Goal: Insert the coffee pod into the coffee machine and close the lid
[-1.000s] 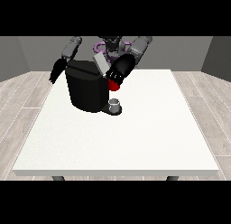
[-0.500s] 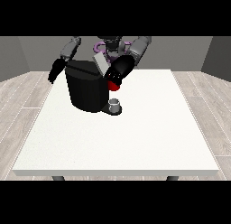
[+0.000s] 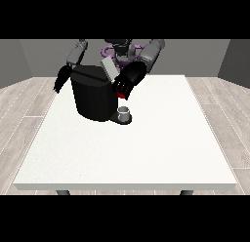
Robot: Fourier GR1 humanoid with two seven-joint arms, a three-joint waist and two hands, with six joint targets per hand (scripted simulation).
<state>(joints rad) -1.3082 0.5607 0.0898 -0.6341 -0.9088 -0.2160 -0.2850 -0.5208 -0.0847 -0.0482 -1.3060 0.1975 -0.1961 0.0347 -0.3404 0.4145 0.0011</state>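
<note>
Robot hand (image 3: 128, 83) at view's right beside coffee machine (image 3: 93, 94), over red thing (image 3: 121, 94), finger spread unclear

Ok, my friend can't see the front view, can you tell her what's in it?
A robot behind a big white table holds the hand at the view's right at the top of a black coffee machine, next to a red thing at the machine. A small grey thing sits at the machine's base. The hand at the view's left hangs beside the machine.
</note>
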